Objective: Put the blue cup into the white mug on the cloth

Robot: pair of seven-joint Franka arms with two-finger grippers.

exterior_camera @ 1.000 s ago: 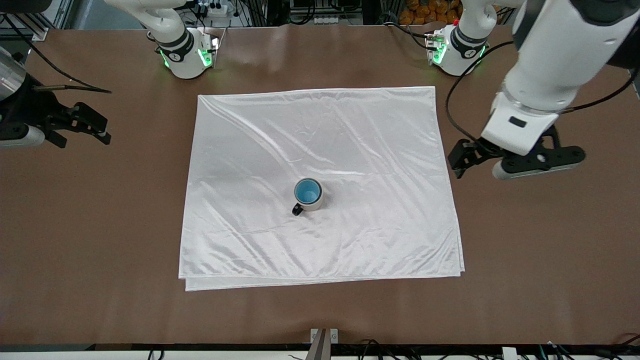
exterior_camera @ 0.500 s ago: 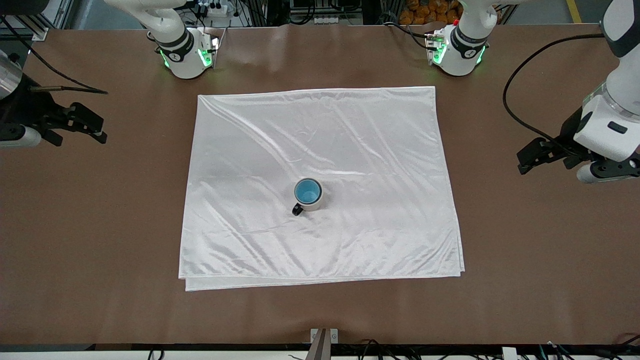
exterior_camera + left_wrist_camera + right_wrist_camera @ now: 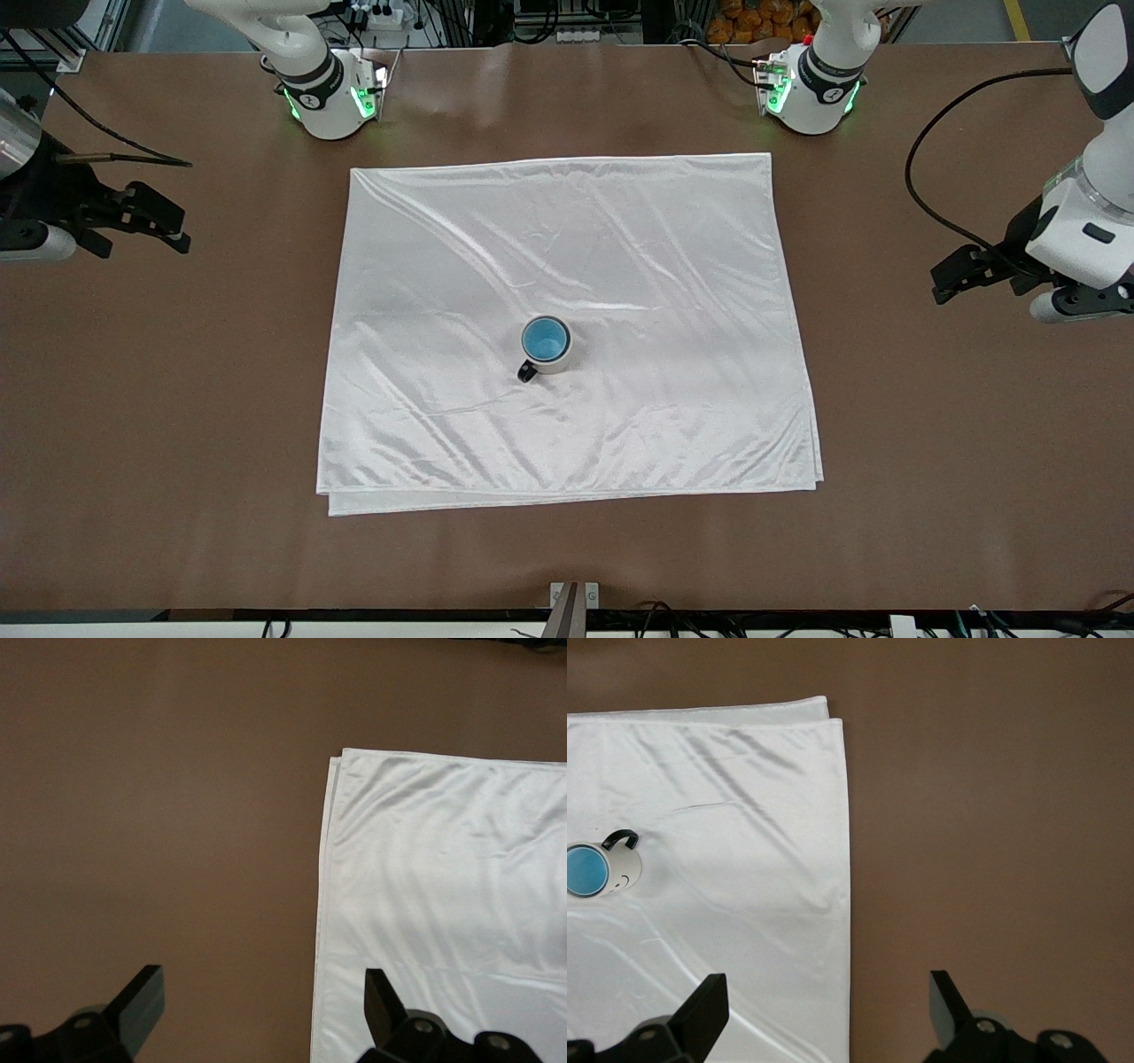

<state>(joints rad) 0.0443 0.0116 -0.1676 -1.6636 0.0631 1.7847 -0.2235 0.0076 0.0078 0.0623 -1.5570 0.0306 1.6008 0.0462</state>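
Observation:
The blue cup [image 3: 544,338] sits upright inside the white mug [image 3: 561,359], which stands near the middle of the white cloth [image 3: 620,248] with its black handle toward the front camera. My left gripper [image 3: 955,278] is open and empty over bare table beside the cloth's edge at the left arm's end. My right gripper [image 3: 173,227] is open and empty over bare table at the right arm's end. The right wrist view shows the mug [image 3: 627,870], the cup [image 3: 585,870], the cloth [image 3: 744,859] and that gripper [image 3: 826,985]. The left wrist view shows the cloth's corner [image 3: 461,886] and that gripper [image 3: 260,981].
The brown table [image 3: 930,443] surrounds the cloth on all sides. The two arm bases [image 3: 332,97] [image 3: 811,89] stand along the table's edge farthest from the front camera. A black cable [image 3: 926,204] hangs by the left arm.
My right arm has swung away from the cloth's edge toward the right arm's end of the table. The left arm, cup and mug have hardly moved.

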